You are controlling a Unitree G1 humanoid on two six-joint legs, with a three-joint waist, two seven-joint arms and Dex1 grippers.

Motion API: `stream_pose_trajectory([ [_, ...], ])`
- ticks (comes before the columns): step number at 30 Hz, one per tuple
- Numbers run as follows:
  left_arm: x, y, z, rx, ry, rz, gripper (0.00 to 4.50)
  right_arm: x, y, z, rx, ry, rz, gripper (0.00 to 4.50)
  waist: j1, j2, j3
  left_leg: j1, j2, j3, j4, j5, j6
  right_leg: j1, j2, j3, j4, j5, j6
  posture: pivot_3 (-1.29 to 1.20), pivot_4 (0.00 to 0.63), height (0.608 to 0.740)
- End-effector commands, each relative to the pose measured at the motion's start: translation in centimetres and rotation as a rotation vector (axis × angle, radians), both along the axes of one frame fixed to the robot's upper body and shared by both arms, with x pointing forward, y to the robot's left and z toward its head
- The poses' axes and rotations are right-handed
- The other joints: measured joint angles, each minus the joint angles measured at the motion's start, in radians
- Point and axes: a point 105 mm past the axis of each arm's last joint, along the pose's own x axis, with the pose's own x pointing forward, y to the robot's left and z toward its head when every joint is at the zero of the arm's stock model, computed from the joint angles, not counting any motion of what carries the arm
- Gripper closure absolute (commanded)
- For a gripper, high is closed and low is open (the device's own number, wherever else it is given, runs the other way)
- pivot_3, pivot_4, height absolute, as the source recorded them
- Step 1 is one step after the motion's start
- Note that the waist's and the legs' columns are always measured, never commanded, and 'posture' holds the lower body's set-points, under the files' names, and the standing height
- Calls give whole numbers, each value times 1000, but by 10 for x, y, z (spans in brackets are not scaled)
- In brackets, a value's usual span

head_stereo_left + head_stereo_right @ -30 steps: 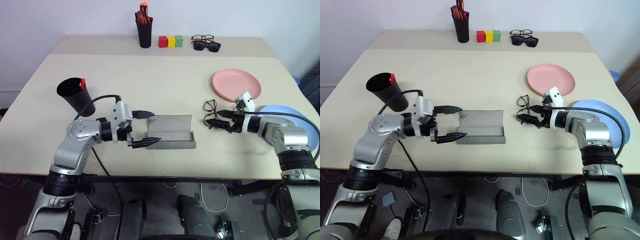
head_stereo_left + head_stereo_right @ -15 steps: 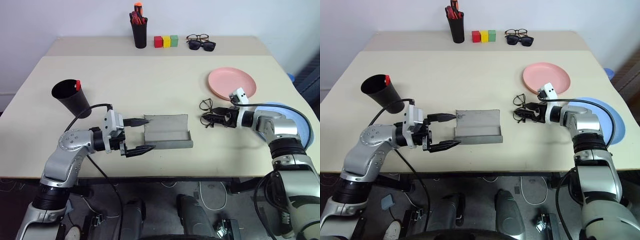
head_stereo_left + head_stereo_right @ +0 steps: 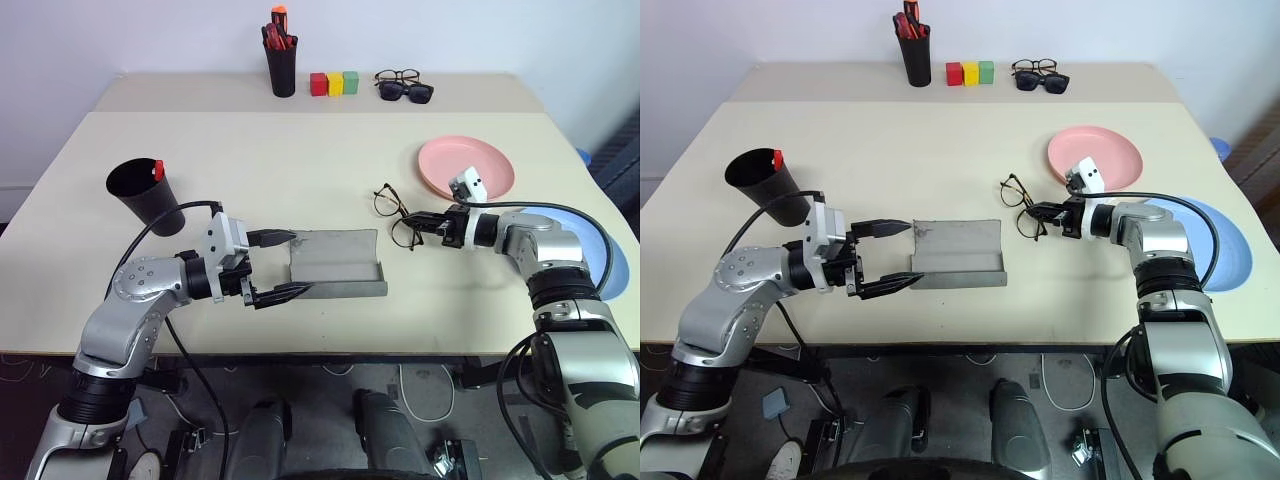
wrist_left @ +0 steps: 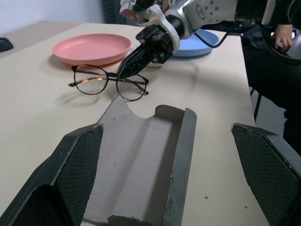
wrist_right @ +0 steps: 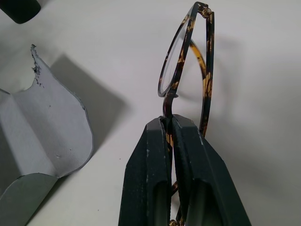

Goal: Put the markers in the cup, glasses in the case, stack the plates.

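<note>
Now clamped on the glasses (image 3: pixel 1022 205) and carrying them nearer the case (image 3: pixel 955 253): right gripper (image 3: pixel 1050 212). Left gripper (image 3: pixel 885 257) spread wide at the case's open end. Risk: thin frame slipping or twisting in the narrow pinch, then snagging the case's wall.

bare table (image 3: pixel 300 160) between case (image 3: pixel 335 265), glasses (image 3: pixel 392 205)
</note>
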Motion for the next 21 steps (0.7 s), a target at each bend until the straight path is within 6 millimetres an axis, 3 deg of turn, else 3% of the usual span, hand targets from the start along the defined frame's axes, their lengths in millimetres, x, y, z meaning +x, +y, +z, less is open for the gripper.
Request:
stream_pose_trajectory([
  [1, -1, 2, 5, -12, -33, 0, 0, 3, -4, 11, -14, -60, -13, 4450, 0, 0, 0, 0, 0, 0, 0, 0, 0, 0, 0, 0, 0, 0, 0, 0, 150, 740],
  [6, 0, 4, 1, -14, -32, 7, 0, -1, 2, 37, 21, -150, 33, 4450, 0, 0, 0, 0, 0, 0, 0, 0, 0, 0, 0, 0, 0, 0, 0, 0, 150, 740],
  [12, 3, 6, -2, -28, -23, 7, 0, -36, 46, 81, 81, -237, 268, 4450, 0, 1, 0, 0, 0, 0, -1, 0, 0, -1, 0, 0, 0, 0, 0, 0, 150, 740],
  [17, 2, 11, -4, -20, -14, 3, 0, -67, 77, 86, 92, -209, 416, 4450, 2, 0, 0, -1, 0, -1, -1, 0, 0, -1, 0, 0, 0, -1, -2, 0, 150, 740],
  [21, 0, 19, -6, 3, -8, 9, 0, -83, 94, 71, 71, -169, 480, 4450, 2, 0, 0, -1, 0, -1, -1, 0, 0, -1, 0, 0, 0, -2, -3, 0, 150, 740],
])
